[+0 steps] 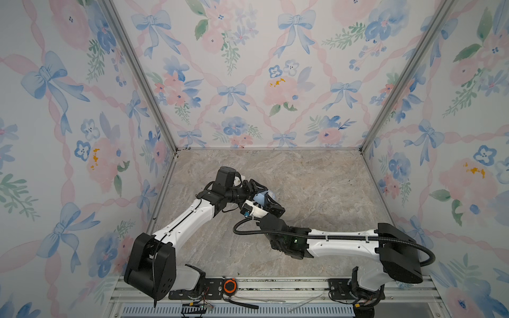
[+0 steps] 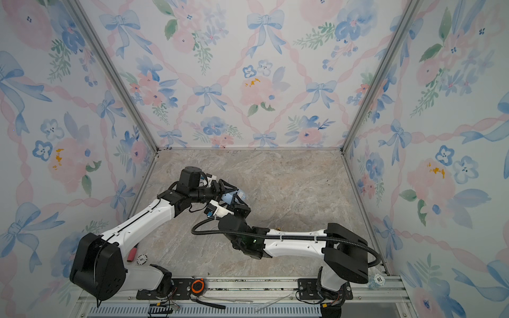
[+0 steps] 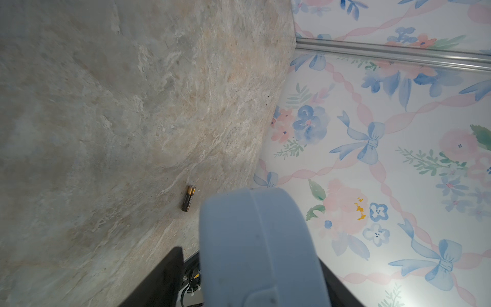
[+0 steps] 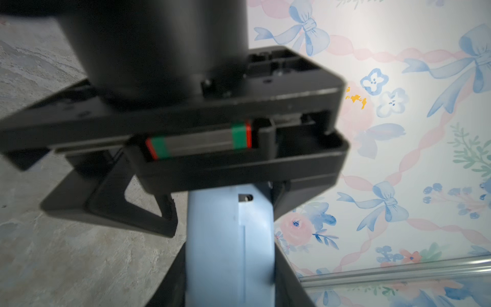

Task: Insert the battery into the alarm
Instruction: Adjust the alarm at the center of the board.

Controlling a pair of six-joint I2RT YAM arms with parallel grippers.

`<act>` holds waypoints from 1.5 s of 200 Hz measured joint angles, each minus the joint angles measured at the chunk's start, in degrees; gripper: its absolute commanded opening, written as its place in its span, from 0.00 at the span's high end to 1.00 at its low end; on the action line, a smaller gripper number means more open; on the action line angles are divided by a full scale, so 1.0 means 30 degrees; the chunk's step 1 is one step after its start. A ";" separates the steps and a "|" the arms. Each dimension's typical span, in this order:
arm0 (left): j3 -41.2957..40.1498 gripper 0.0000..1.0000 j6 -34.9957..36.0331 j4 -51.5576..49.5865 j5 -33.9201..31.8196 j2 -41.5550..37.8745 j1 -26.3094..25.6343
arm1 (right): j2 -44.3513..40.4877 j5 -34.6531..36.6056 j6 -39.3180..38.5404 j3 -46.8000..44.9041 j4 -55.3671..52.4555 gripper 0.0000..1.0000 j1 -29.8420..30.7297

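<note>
While my right gripper [image 4: 231, 255] is clamped on the alarm [image 4: 228, 239], both its fingers flush against the light-blue case, I hold that clock clear of the tabletop [image 1: 316, 192]. In both top views it hangs above the middle, a little toward the left edge. My left gripper [image 3: 252, 265] straddles the same alarm from the opposite side with its jaws parted: one finger stands off the case with a gap showing, and the other lies against it. The alarm is turned edge-on to both wrist cameras. The battery [image 3: 188, 198], black with a gold end, lies flat on the bare tabletop, apart from the alarm and from both grippers. An orange-and-black tape measure [image 1: 229, 286] sits beyond the near edge.
</note>
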 measured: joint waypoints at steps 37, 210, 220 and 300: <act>-0.0102 0.62 -0.0175 0.0240 0.0240 0.0495 0.0000 | 0.0619 0.0124 -0.1501 -0.0219 0.0918 0.95 0.0277; -0.2237 0.86 0.0291 0.4007 -0.1297 -0.0138 0.0488 | -0.9493 -0.2769 0.9901 -0.0146 -0.8888 0.20 -0.1989; -0.2739 0.87 0.0707 0.4685 -0.1741 -0.0160 0.0481 | -1.0826 -0.5501 1.3289 0.0765 -1.0550 0.26 -0.4401; -0.7752 0.84 0.3424 1.0936 -0.4612 -0.3847 -0.0889 | -0.8633 -2.1995 3.0061 -0.0525 -1.1315 0.12 -1.0739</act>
